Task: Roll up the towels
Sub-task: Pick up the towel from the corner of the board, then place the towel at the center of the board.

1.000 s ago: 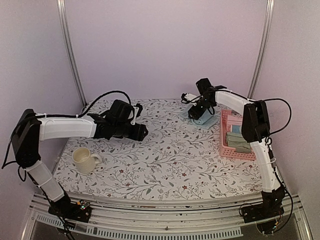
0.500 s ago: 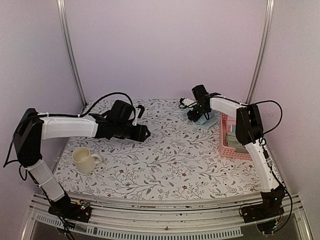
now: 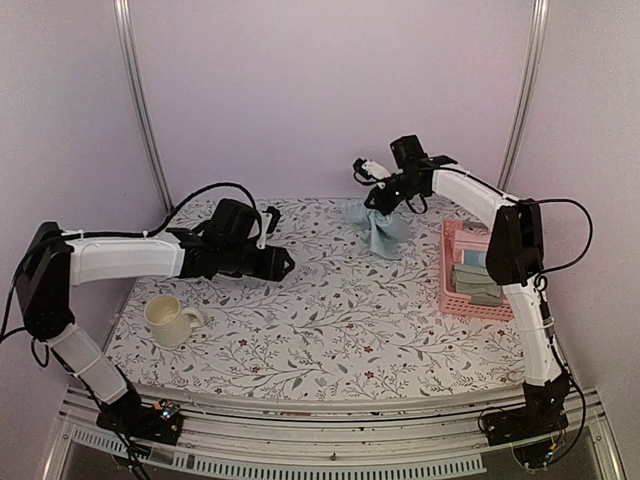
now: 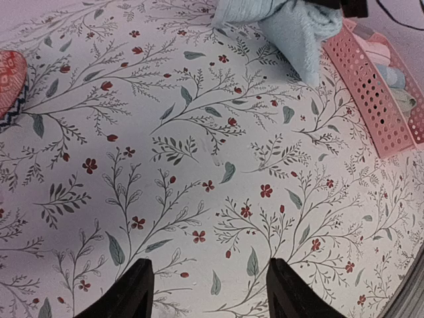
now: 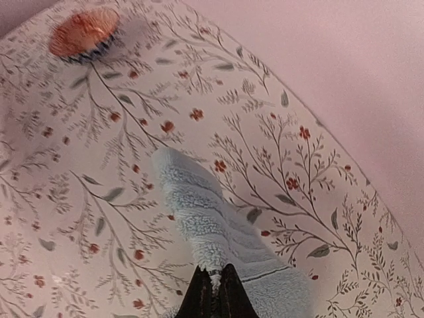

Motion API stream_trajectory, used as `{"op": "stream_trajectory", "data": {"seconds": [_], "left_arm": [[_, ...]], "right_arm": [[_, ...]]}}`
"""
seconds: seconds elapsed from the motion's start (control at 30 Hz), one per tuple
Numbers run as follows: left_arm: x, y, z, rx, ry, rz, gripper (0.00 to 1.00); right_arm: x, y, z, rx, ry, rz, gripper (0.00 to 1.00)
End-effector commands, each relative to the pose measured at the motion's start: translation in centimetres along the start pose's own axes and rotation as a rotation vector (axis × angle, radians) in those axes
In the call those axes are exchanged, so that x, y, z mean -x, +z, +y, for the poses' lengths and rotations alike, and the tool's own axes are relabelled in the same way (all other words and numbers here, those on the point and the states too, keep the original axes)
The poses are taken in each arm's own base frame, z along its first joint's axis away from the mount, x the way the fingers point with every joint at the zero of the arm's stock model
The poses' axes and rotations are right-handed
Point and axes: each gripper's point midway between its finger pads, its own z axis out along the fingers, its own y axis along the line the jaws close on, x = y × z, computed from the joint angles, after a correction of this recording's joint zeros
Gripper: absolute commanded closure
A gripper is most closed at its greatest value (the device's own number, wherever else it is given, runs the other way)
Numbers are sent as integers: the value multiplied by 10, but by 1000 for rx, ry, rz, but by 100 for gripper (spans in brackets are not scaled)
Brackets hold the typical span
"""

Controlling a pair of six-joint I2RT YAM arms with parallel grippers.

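Left black two-finger gripper point(image 4: 209, 295): arm extended low, fingers spread wide. Right black two-finger gripper point(image 5: 213, 293): arm raised, fingers closed together, apparently pinching a light blue terry towel point(image 5: 209, 222) between the tips.

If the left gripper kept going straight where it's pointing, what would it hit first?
Likely the floral tablecloth, as the left gripper seems tilted down; were it level, the hanging light blue towel. Depth unclear.

Both arms point(image 3: 130, 255) are white-shelled with black joints point(image 3: 512, 243), black cables point(image 3: 215, 186) and black jaws.
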Motion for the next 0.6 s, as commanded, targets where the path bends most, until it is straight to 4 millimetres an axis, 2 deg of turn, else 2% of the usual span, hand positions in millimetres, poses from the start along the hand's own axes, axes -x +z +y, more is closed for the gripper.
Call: {"op": "stream_trajectory", "data": {"seconds": [0.0, 0.07, 0.13, 0.17, 0.2, 0.27, 0.33, 0.37, 0.43, 0.57], "left_arm": [[17, -15, 16, 31, -35, -71, 41], [20, -19, 20, 44, -40, -90, 40], [23, -22, 23, 53, -45, -105, 41], [24, -23, 24, 54, -46, -111, 40], [24, -23, 25, 58, -51, -116, 41], [22, -23, 26, 59, -58, -116, 41], [18, -21, 26, 54, -70, -107, 41], [16, -21, 26, 52, -74, -99, 41], [11, -22, 26, 49, -75, -78, 42], [-1, -27, 28, 52, -53, -49, 45]], "right_arm": [[148, -176, 70, 245, -70, -444, 97], [169, -226, 94, 357, -100, -552, 97], [173, -245, 99, 390, -73, -590, 97], [167, -241, 98, 404, -53, -584, 96], [156, -227, 94, 409, -17, -558, 92], [120, -171, 81, 398, 82, -439, 69], [81, -129, 65, 386, 174, -309, 59], [63, -117, 57, 382, 216, -257, 56], [33, -112, 48, 393, 280, -195, 50], [-11, -124, 33, 278, 299, -132, 49]]}}
